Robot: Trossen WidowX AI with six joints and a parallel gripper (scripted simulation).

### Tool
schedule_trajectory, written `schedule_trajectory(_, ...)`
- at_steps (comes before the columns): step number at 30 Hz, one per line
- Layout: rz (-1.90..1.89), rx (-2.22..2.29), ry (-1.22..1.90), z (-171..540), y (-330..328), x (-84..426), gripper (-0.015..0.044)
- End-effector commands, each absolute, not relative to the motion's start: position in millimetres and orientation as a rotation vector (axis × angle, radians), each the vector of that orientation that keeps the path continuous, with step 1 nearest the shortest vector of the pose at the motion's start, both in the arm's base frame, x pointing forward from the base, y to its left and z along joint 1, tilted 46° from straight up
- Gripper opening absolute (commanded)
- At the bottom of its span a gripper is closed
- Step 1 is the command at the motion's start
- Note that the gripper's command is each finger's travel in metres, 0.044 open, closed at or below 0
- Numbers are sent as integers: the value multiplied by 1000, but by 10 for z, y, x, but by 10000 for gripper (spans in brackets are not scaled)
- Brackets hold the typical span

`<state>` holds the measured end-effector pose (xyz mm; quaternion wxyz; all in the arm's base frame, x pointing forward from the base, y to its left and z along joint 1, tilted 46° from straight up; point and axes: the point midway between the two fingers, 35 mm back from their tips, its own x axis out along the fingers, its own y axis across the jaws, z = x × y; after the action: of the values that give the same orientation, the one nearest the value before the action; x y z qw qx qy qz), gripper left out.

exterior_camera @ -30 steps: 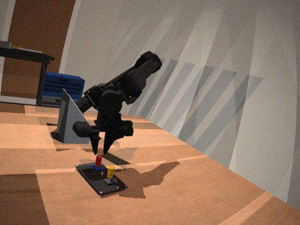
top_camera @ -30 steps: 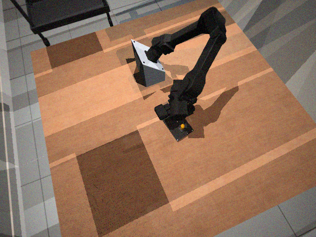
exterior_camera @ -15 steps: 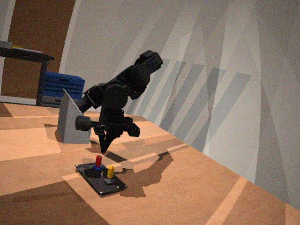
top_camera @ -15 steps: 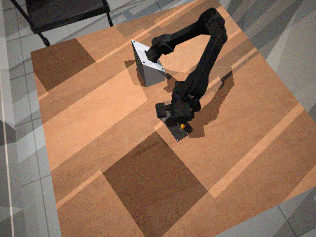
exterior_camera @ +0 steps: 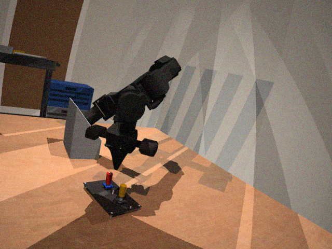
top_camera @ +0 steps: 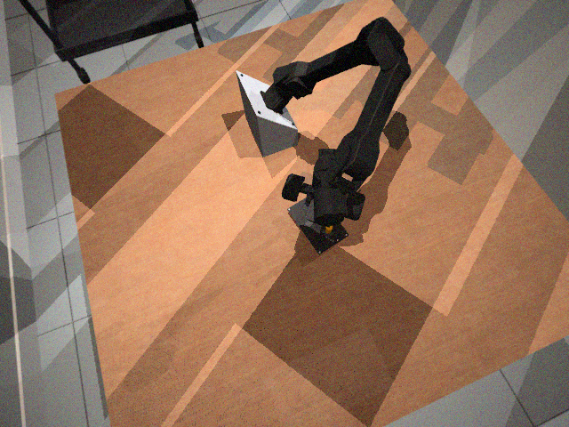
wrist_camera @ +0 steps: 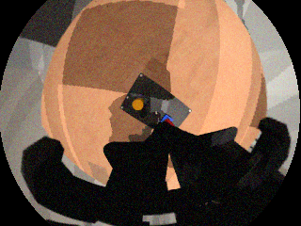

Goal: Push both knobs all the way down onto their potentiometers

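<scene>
The dark circuit board (top_camera: pixel 320 245) (exterior_camera: pixel 108 209) (wrist_camera: pixel 181 111) stands low on the table. A red knob (exterior_camera: pixel 108 178) (wrist_camera: pixel 169 122) stands upright over a blue potentiometer (exterior_camera: pixel 108 185) (wrist_camera: pixel 166 118); any gap between them is too small to tell. A yellow knob (top_camera: pixel 328 229) (exterior_camera: pixel 122 190) (wrist_camera: pixel 137 104) stands upright, with a short grey part showing beneath it. My gripper (exterior_camera: pixel 115 168) (wrist_camera: pixel 161 124) is shut and empty. Its tips are above the board's red-knob end, a little right of the red knob in the exterior view, not touching it. The top view hides the red knob and fingertips.
The arm's base is mounted on a grey wedge with a white sloping face (top_camera: pixel 250 93) behind the board. Small parts stand on the board between and beside the knobs. A black cart (top_camera: pixel 124 28) is beyond the table's far edge. Dark shadows cross the table (top_camera: pixel 183 206).
</scene>
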<state>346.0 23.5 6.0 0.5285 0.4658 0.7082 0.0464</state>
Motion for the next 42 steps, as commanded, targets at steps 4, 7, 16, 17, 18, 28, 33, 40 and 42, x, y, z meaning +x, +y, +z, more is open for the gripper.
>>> schedule_trajectory(4, -102, 1291, 1739, 89, 222, 3518, 0)
schedule_trajectory(7, -194, 1365, 1755, 98, 219, 3539, 0)
schedule_trajectory(16, -485, 1582, 1781, 127, 211, 3599, 0)
schedule_trajectory(17, -518, 1605, 1782, 130, 211, 3605, 0)
schedule_trajectory(18, -552, 1628, 1783, 133, 210, 3612, 0)
schedule_trajectory(28, -902, 1852, 1763, 165, 202, 3676, 0)
schedule_trajectory(33, -1086, 1956, 1735, 181, 199, 3707, 0)
schedule_trajectory(40, -1353, 2091, 1673, 203, 194, 3751, 0)
schedule_trajectory(42, -1431, 2127, 1650, 209, 193, 3763, 0)
